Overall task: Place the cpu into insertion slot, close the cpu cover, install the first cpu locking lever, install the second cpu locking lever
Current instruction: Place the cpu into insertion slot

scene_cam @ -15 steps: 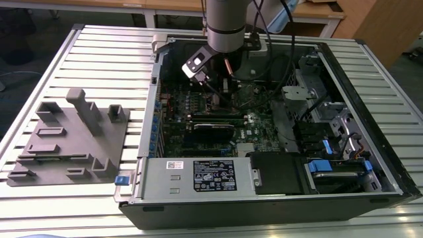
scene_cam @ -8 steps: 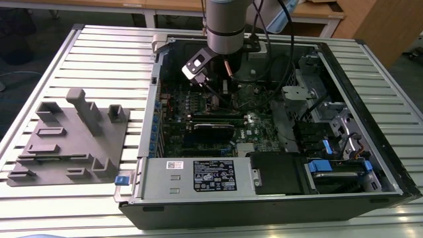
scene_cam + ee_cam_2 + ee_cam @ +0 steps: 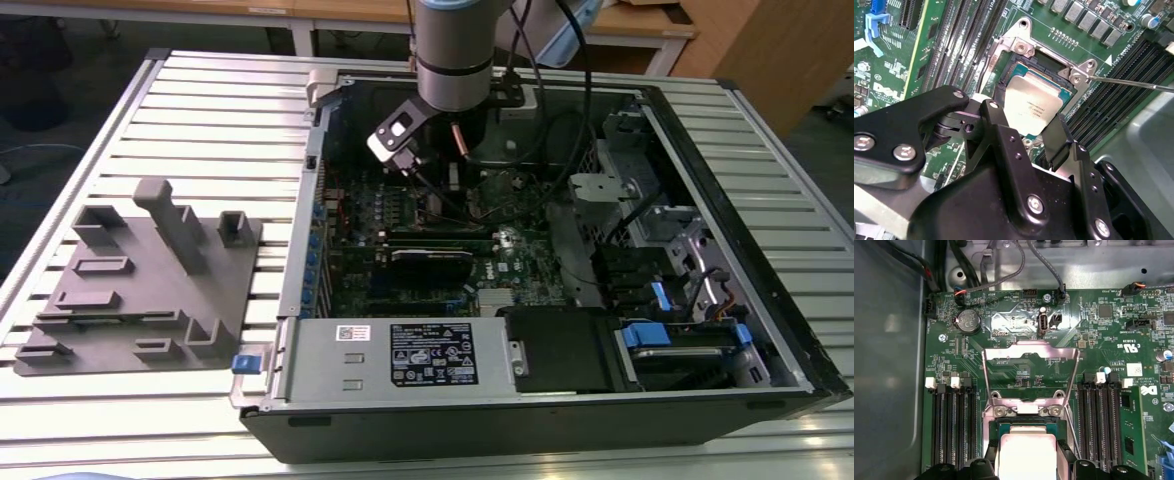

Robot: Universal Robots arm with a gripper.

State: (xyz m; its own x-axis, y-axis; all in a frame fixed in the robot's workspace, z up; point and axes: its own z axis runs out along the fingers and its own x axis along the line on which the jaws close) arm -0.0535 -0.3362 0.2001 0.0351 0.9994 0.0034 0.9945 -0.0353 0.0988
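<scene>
Gripper (image 3: 1026, 132) — fingers gripping the cpu (image 3: 1033, 106) by its edges, holding it in the slot (image 3: 1054, 67). Cover (image 3: 1029, 372) — standing open, hinged back over the motherboard (image 3: 1004, 330).

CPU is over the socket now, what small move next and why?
Probably ease the cpu straight down, then release. The gripper has its jaws on the chip's edges over the insertion slot, and the cpu cover stands open behind, with its lever swung out.

The exterior view looks down from high, well back, on the whole computer case (image 3: 534, 260). Both wrist views sit close above its motherboard (image 3: 1104, 65) (image 3: 1019, 365), one oblique, one straight down, sharing the insertion slot (image 3: 1036, 100) (image 3: 1026, 432).
</scene>
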